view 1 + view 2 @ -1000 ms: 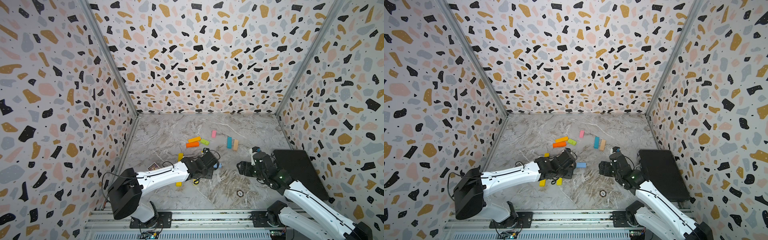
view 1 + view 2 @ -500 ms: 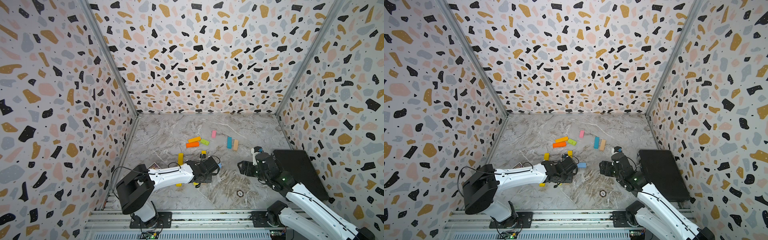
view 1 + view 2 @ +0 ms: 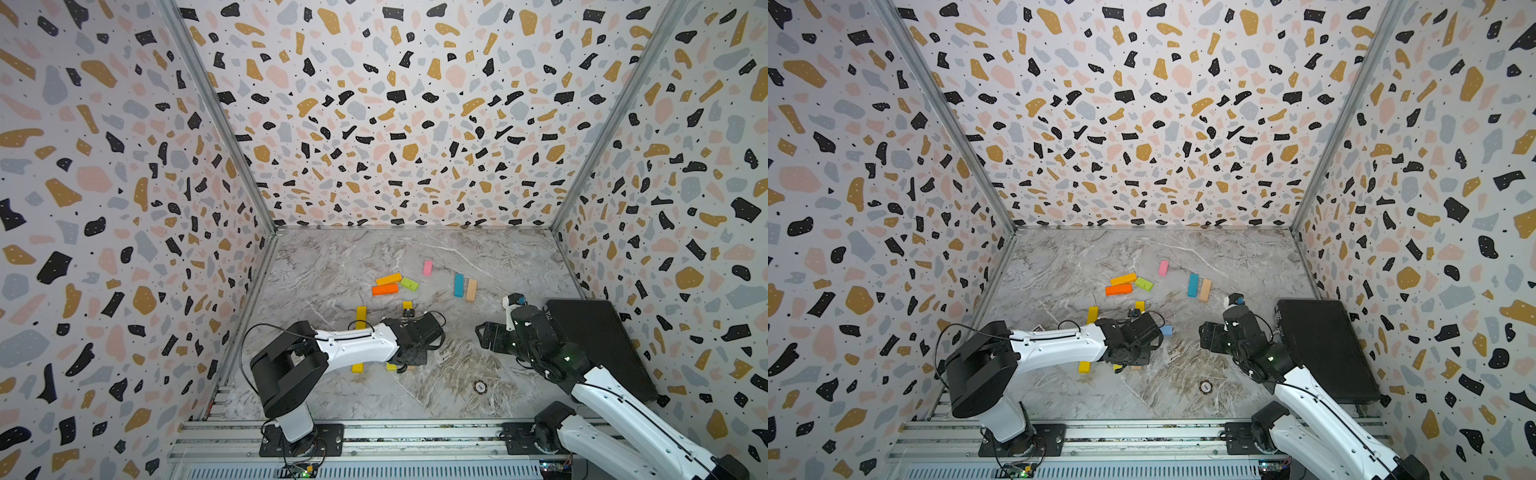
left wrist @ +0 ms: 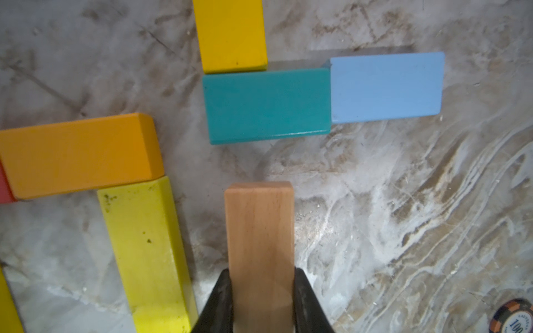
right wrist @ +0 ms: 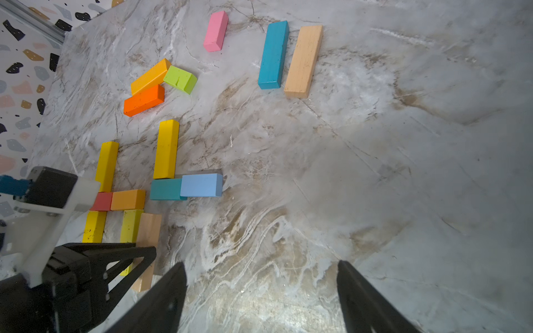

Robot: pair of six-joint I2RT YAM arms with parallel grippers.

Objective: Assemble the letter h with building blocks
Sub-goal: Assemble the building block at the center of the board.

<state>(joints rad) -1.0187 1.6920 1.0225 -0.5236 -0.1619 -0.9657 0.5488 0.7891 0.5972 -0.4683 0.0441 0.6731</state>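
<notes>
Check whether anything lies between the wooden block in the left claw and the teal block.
Nothing visible. Only bare table separates the wooden block in the left claw from the teal block; a yellow block lies beside it, not between.

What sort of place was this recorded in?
Probably a purpose-built robot lab cell: terrazzo-patterned panels box in a marble-look tabletop, and the left arm and right arm are mounted on a metal rail at its front.
</notes>
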